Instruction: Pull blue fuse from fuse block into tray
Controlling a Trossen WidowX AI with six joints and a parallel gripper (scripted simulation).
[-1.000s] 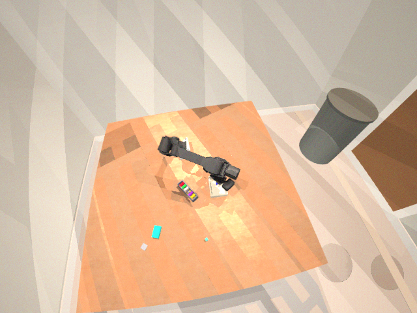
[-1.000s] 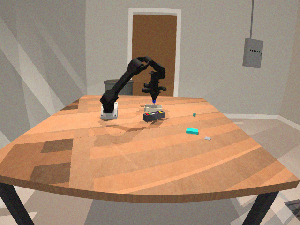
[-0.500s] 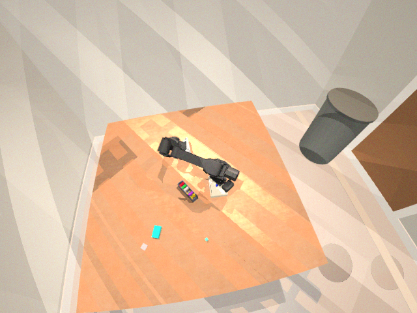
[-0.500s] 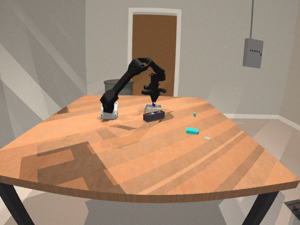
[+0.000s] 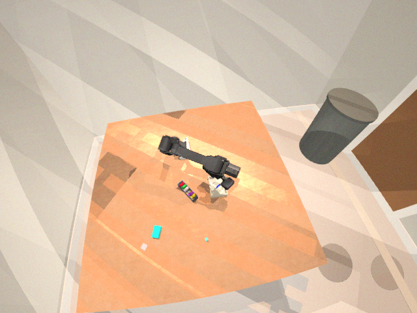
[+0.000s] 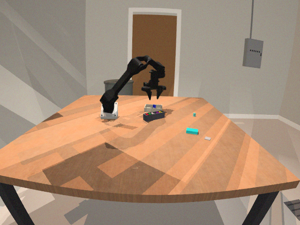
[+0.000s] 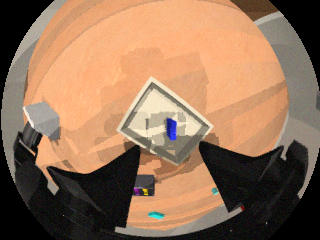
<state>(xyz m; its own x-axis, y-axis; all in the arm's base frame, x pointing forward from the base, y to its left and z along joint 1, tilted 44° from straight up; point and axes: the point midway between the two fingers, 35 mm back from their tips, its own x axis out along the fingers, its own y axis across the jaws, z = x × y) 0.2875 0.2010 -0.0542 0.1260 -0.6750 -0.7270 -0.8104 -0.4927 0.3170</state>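
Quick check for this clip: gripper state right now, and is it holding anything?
Gripper: open, holding nothing; it hangs above the tray, and the blue fuse lies inside the tray, clear of the fingers.

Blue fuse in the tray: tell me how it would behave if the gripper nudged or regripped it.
The blue fuse looks like a small, hard, flat-sided block, so probably stiff and light. It seems to lie flat in the tray, so a nudge would likely slide it, not roll it. The open gripper hangs above, apart from it.

walls: grey | door (image 6: 154, 53): brown | bin (image 5: 337, 125): grey | wall box (image 6: 252, 52): grey | table (image 6: 145, 157): wood
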